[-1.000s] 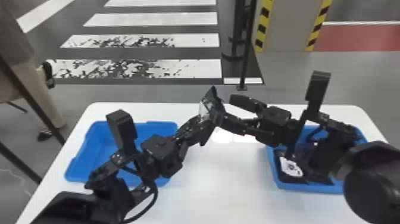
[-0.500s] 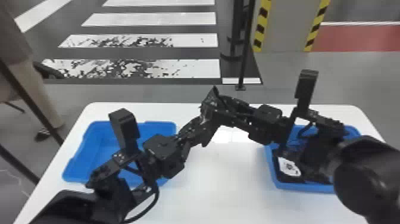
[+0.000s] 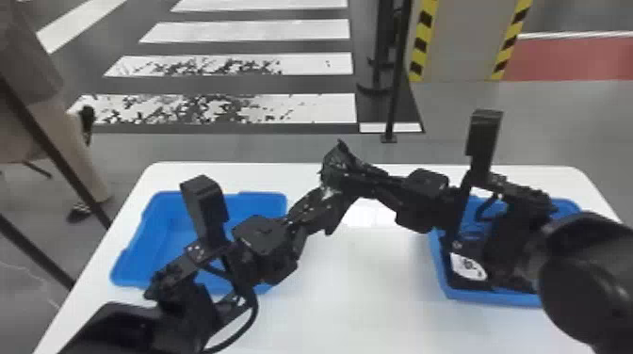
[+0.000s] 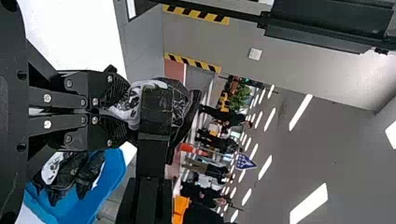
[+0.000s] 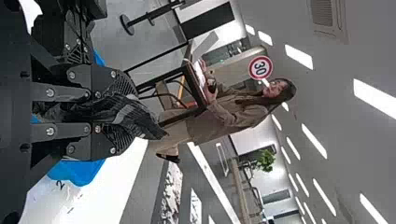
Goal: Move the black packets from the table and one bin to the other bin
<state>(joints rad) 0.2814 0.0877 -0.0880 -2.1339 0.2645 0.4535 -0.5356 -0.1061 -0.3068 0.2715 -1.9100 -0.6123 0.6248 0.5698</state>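
Black packet (image 3: pixel 335 165) pinched by left gripper (image 4: pixel 125 110) and right gripper (image 5: pixel 131 116), up over table (image 3: pixel 372 277). Could be ripped if pulled both ways; could be dropped if let go by both too soon.

In the head view, one bin (image 3: pixel 136 245) is set at left on the table (image 3: pixel 367 301), the other bin (image 3: pixel 494 299) at right, with packets (image 3: pixel 466 267) laid inside; a post (image 3: pixel 393 99) is placed behind.

The 2 blue bins (image 3: pixel 143 223) are partly hidden.
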